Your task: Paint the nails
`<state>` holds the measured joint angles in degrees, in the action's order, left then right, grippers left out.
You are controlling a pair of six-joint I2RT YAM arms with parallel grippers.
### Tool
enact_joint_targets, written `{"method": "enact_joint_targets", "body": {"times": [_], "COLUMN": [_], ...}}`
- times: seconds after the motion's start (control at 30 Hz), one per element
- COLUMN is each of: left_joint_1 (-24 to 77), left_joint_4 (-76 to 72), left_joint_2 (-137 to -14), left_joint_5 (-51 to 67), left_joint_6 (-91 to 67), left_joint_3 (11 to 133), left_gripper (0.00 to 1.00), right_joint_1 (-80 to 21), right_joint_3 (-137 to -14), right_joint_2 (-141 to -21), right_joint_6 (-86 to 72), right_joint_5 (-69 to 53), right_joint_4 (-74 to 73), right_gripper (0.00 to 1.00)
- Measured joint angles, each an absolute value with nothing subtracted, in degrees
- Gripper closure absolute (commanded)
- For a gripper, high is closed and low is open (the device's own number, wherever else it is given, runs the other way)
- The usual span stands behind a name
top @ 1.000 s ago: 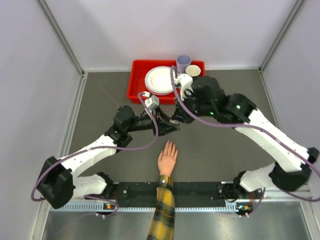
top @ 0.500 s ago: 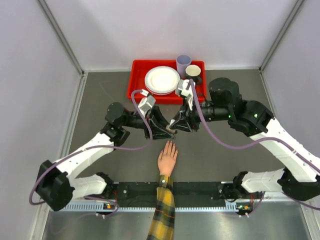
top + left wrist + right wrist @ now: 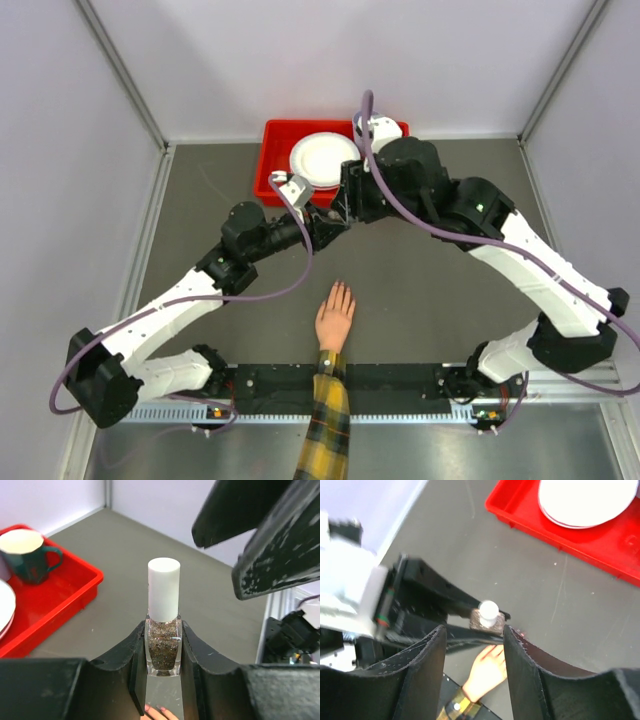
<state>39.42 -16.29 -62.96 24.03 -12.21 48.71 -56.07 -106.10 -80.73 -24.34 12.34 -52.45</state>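
Observation:
A small clear bottle (image 3: 163, 647) of dark glittery polish with a white cap (image 3: 164, 594) stands upright in my left gripper (image 3: 164, 628), which is shut on its glass body. My right gripper (image 3: 474, 630) hovers open just above the cap (image 3: 488, 609), not touching it. Its dark fingers (image 3: 272, 555) fill the upper right of the left wrist view. The peach hand (image 3: 335, 320) with a plaid sleeve (image 3: 325, 430) lies flat on the grey table. Its nails (image 3: 341, 289) point toward both grippers (image 3: 338, 218), which hang beyond the fingertips. Pinkish nails (image 3: 162, 709) show under the bottle.
A red tray (image 3: 272, 165) at the back holds a stack of white plates (image 3: 322, 158) and a dark mug (image 3: 27, 555). Grey walls close in the left, right and back. The black rail (image 3: 400, 380) with the arm bases runs along the near edge.
Both grippers have drawn back from the fingertips toward the tray, the left carrying the bottle. The right jaws have spread open.

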Motion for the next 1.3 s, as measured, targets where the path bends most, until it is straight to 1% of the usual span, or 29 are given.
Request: {"method": "enact_joint_targets", "body": {"times": [0.07,0.1,0.2,0.53,0.7,0.93,1.03,1.13,1.17,1.23,1.27,1.3], "left_joint_1": [39.9,40.1,40.5,40.7,40.7,40.7,40.7,40.7,40.7,40.7,40.7,40.7], "left_joint_4": [-16.0,-15.9,-16.1,-16.8,-17.1,-17.6,-17.8,-17.9,-17.9,-17.9,-17.9,-17.9], "left_joint_2": [-63.6,-63.7,-63.7,-63.6,-63.5,-62.4,-61.8,-61.4,-61.3,-61.2,-61.2,-61.2], "left_joint_5": [21.9,21.2,19.3,16.8,16.8,16.8,16.8,16.9,17.0,17.1,17.3,17.5], "left_joint_6": [-12.0,-12.0,-11.9,-12.0,-12.0,-12.1,-12.1,-12.3,-12.3,-12.3,-12.4,-12.5], "left_joint_3": [48.7,48.7,48.6,47.2,47.1,46.7,46.3,46.2,46.2,46.2,46.2,46.2], "left_gripper": [1.0,1.0,1.0,1.0,1.0,1.0,1.0,1.0,1.0,1.0,1.0,1.0], "right_joint_1": [-56.6,-56.7,-56.9,-56.9,-56.9,-56.9,-56.9,-56.9,-56.9,-56.9,-56.9,-56.9], "right_joint_3": [-109.8,-110.9,-113.4,-115.2,-115.2,-115.2,-115.2,-115.2,-115.2,-115.2,-115.2,-115.2], "right_joint_2": [-83.5,-84.6,-87.3,-90.7,-91.0,-91.5,-91.6,-91.7,-91.7,-91.7,-91.7,-91.7], "right_joint_6": [-25.7,-25.9,-26.9,-27.2,-27.1,-27.0,-26.7,-26.6,-26.5,-26.2,-26.0,-25.6], "right_joint_5": [14.9,15.8,18.2,19.7,19.4,18.5,18.1,17.7,17.6,17.2,16.8,16.7], "right_joint_4": [-54.2,-54.6,-56.2,-59.6,-59.6,-59.5,-59.4,-59.2,-59.1,-59.1,-59.0,-59.0], "right_gripper": [0.6,0.65,0.67,0.68,0.6,0.6,0.64,0.7,0.77,0.86,0.95,1.0]}}
